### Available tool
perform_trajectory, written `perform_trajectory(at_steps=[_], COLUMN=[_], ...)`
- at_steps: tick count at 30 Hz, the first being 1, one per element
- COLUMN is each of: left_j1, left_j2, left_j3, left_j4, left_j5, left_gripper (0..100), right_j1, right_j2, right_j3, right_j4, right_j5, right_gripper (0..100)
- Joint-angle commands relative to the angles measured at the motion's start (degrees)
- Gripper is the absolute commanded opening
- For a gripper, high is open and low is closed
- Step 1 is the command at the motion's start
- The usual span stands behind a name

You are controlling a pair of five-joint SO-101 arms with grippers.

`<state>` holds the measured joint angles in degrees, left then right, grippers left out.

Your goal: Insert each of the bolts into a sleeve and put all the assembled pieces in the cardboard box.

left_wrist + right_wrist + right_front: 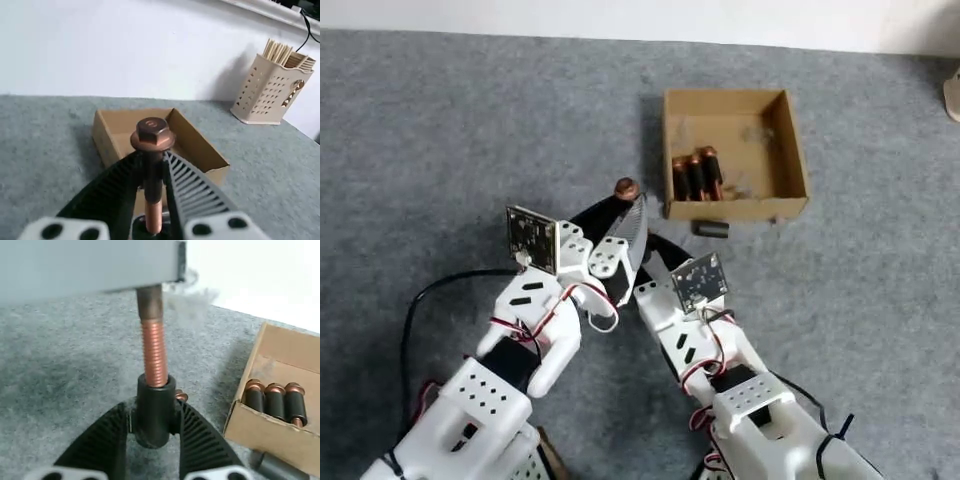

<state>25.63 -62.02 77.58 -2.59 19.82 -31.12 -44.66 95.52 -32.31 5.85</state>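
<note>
My left gripper [152,156] is shut on the shank of a copper bolt [152,134], hex head uppermost. In the high view the bolt head [626,187] sits just left of the cardboard box [735,209]. My right gripper [154,409] is shut on a black sleeve [155,415], held upright. The bolt's threaded end [153,352] enters the sleeve's top. Three assembled pieces [695,176] lie side by side in the box's near left corner, and appear again in the right wrist view as assembled pieces [274,399]. One loose sleeve [711,229] lies on the carpet in front of the box.
Grey carpet covers the table. A beige perforated holder [272,89] with sticks stands beyond the box by the white wall. The two arms meet close together just left of the box, and the rest of the box floor [760,150] is bare.
</note>
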Motion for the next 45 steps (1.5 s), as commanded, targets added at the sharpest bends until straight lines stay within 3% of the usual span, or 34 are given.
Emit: perform_trajectory(at_steps=[1,17,24,31,37,42,45], left_j1=[1.54,2.33,-1.01,-1.54,-1.8,-1.89,-1.89], left_j2=[-1.36,-1.89,-1.45,-1.63,-1.8,-1.8,-1.89], left_j3=[1.54,5.67,4.79,4.0,1.98,2.42,2.95], left_j4=[-0.97,-1.32,-4.04,-3.96,2.02,2.46,2.37], left_j5=[-6.77,-8.0,5.27,5.1,2.81,2.2,-1.76], left_gripper=[1,1,1,1,1,1,1], right_j1=[-0.4,-0.31,-0.4,-4.62,-4.62,-3.82,-1.8], right_j2=[-0.04,0.04,-0.04,-0.04,-0.04,-0.13,-0.04], right_j3=[8.4,8.4,8.4,8.4,8.4,8.4,8.4], right_j4=[-1.54,-1.54,-1.63,-1.63,-1.63,-1.89,-4.09], right_j5=[0.62,0.44,0.53,0.62,0.7,3.43,3.43], right_gripper=[0.5,0.5,0.5,0.5,0.5,0.5,0.5])
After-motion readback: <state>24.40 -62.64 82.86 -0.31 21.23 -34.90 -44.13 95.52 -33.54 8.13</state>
